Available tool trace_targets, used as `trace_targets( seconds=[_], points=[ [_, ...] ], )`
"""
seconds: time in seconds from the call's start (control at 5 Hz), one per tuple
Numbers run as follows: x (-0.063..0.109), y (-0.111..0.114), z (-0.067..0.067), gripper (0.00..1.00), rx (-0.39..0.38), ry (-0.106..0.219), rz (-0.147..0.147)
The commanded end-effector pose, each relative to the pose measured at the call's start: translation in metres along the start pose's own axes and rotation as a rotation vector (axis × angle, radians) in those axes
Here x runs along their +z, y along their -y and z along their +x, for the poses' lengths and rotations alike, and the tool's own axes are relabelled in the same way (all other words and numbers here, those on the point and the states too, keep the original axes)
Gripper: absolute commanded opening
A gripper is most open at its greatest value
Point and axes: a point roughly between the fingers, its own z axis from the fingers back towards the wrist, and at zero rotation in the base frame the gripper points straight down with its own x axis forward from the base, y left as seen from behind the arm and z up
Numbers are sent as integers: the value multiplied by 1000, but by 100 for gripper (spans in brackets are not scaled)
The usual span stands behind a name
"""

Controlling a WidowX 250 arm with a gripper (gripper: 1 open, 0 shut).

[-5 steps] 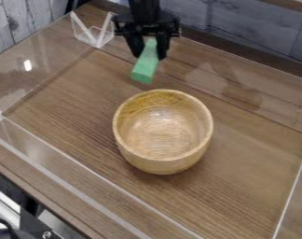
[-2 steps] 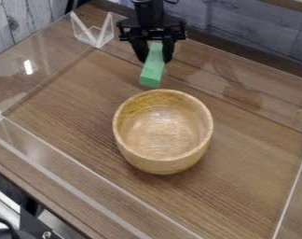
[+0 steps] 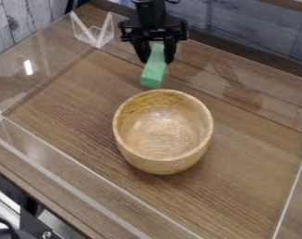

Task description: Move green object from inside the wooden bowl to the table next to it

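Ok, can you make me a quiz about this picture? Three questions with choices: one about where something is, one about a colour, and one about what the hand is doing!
1. Where is the green block?
A. lying in the bowl
B. in the hand, behind the bowl
C. flat on the table in front of the bowl

2. What colour is the bowl?
A. light tan wood
B. bright blue
C. white

3. What is the hand doing?
A. hanging wide open with nothing in it
B. shut on the bowl's rim
C. shut on the green block

Answers:
1. B, the block hangs from the black fingers at the far side of the bowl.
2. A, you can see pale wood grain, and the inside is empty.
3. C, the fingers pinch the top of the block.
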Motion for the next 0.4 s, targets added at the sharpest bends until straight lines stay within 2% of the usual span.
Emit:
trace_targets(
  seconds=[0.0,0.2],
  points=[
    [23,-5,19,0,-18,70,-11],
    [24,-15,23,0,-6,74,-15]
  ],
)
